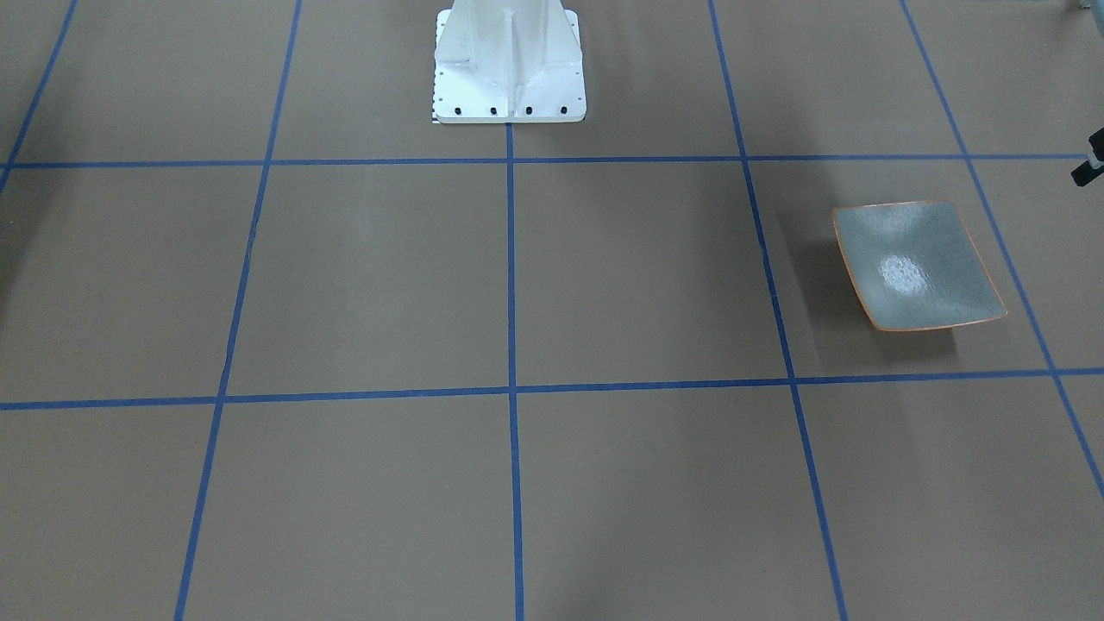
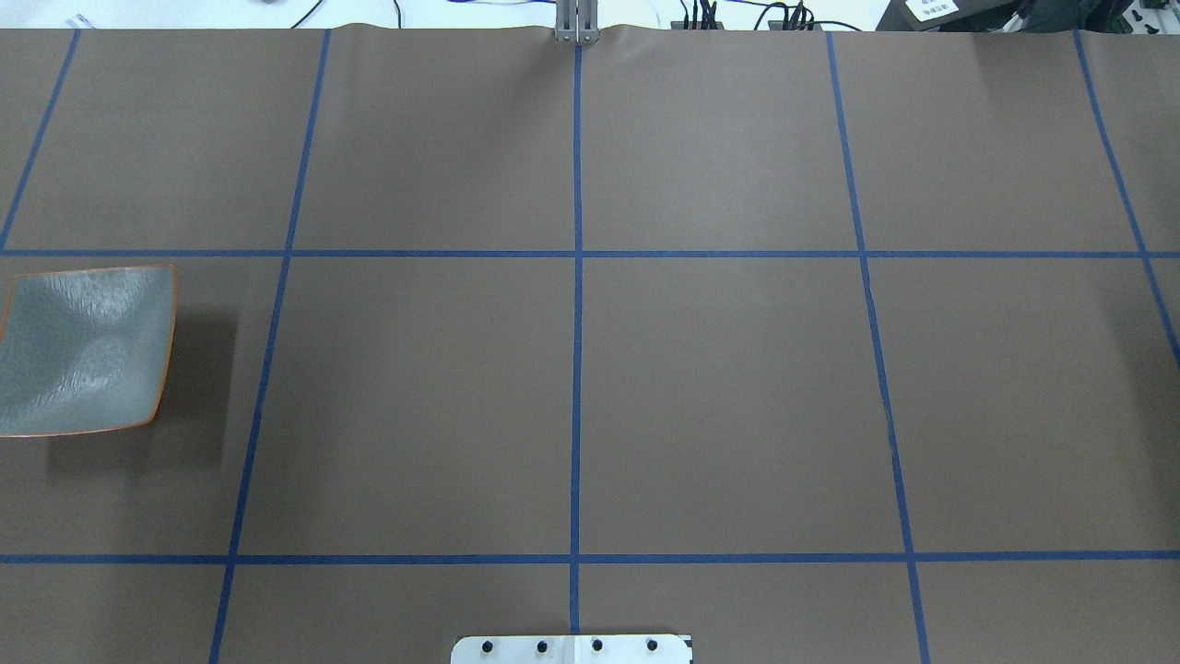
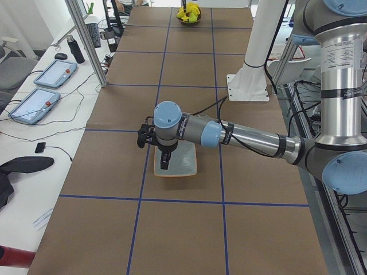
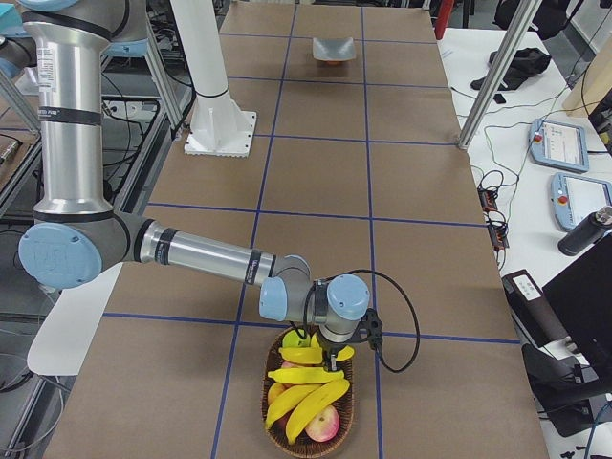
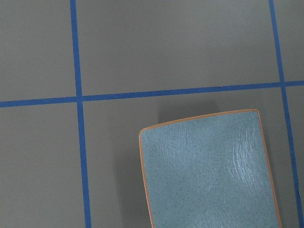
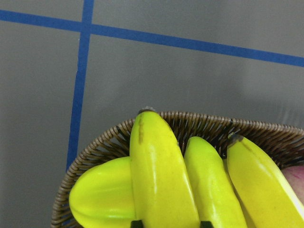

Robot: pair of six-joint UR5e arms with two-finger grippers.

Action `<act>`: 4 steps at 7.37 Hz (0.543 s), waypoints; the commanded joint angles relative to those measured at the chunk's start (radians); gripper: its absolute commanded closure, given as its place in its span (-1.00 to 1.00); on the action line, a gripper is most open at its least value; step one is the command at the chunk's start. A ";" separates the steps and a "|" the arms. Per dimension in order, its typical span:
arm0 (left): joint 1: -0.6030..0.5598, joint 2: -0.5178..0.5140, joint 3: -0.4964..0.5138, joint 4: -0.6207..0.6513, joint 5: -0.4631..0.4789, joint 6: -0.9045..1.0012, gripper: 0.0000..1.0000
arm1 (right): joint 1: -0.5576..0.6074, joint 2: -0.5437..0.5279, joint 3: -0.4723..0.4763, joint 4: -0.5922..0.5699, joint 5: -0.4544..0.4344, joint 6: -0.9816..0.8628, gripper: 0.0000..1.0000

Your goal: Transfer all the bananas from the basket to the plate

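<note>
Right tool [image 4: 332, 361] over basket [image 6: 199, 121]; four bananas [image 4: 308, 402] to move, plate [image 5: 209, 171] bare.
Right tool: dark fingertips [image 6: 136, 223] stand apart at the wrist view's lower edge, astride one banana; whether closed on it and clamping cannot be told. Left tool [image 3: 164, 162]: hangs over the plate at the other end of the tabletop [image 2: 719, 387]; whether spread or closed cannot be told. Bananas: all in the basket, piled over apples [image 4: 323, 424], well apart from the plate. Handling, as judged: light, glossy and slick, firm yet easily bruised; curved, so likely to pivot if held near a tip. Grip across the thick middle, jaws square to the length, with a modest squeeze. Lift straight up, as neighbours overlap.
</note>
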 commanded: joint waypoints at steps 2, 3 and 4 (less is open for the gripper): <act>-0.001 0.002 -0.007 0.000 -0.006 -0.018 -0.99 | 0.007 0.005 0.002 -0.007 0.008 -0.032 1.00; -0.001 0.002 -0.007 0.000 -0.006 -0.018 -0.99 | 0.028 0.005 0.009 -0.044 0.008 -0.075 1.00; -0.001 0.002 -0.010 0.000 -0.006 -0.020 -0.99 | 0.068 0.028 0.017 -0.112 0.008 -0.141 1.00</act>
